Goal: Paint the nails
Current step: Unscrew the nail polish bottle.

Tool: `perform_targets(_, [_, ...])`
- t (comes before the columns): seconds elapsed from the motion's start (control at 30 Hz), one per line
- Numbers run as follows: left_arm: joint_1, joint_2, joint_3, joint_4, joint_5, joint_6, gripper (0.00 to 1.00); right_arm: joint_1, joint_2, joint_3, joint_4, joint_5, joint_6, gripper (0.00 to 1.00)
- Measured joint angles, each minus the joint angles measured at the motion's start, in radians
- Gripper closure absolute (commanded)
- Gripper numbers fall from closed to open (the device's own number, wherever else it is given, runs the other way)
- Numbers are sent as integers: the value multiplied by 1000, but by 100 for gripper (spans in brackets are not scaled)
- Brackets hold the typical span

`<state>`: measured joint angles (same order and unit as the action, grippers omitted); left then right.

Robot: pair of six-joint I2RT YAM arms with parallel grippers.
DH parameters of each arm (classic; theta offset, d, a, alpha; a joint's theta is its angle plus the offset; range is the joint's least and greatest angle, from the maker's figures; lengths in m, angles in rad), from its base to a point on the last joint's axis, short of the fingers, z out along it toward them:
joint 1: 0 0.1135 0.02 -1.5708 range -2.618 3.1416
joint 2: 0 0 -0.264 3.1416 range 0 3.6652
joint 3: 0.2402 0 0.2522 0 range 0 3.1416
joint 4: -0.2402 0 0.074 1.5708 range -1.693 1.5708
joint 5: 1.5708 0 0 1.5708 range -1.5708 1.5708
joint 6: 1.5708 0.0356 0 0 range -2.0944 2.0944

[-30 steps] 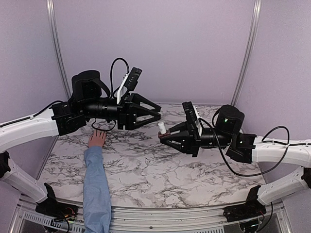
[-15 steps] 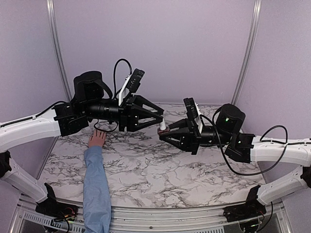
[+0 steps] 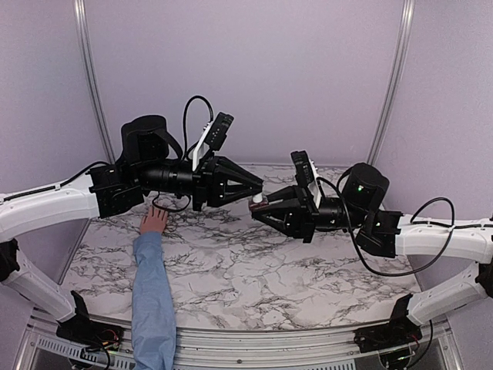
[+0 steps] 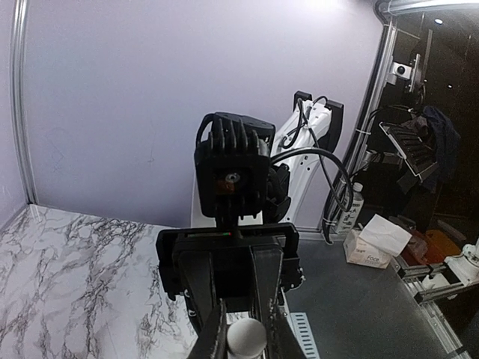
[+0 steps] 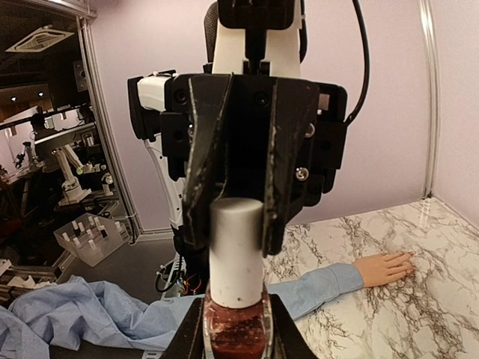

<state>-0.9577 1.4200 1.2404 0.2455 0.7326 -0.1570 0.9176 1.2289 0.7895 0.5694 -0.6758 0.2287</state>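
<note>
- The right gripper [image 3: 260, 210] is held out over the middle of the table [image 3: 254, 277], its jaws clamped on the glass body of a small bottle [image 5: 236, 329] of dark red polish.
- The bottle stands upright in that grip, with its white cap [image 5: 236, 250] on top.
- The left gripper [image 3: 258, 193] comes in from the other side, nose to nose with the right one. One finger sits on each side of the cap, close against it. Whether they are actually squeezing it, I cannot tell.
- A person's hand [image 3: 154, 221] lies flat, palm down, on the marble at the left, under the left arm and well apart from the bottle.
- The nails [image 5: 408, 259] are at the tips of those fingers, too small to make out properly.
- A light blue sleeve [image 3: 154, 293] runs back to the near edge.
</note>
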Motion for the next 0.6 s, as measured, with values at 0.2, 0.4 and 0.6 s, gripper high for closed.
perform_targets(0.2, [0,0,0,6,-27,-4,100,0,0,3,5,18,26,100])
perform_targets(0.4, [-1,-5,0,27,-99,-21,100,-1,3,31,-25,71,22,100])
perform_targets(0.6, [-1,-14,-3,27,-219,-42,100,-2,23,69,-61,151,-3,100])
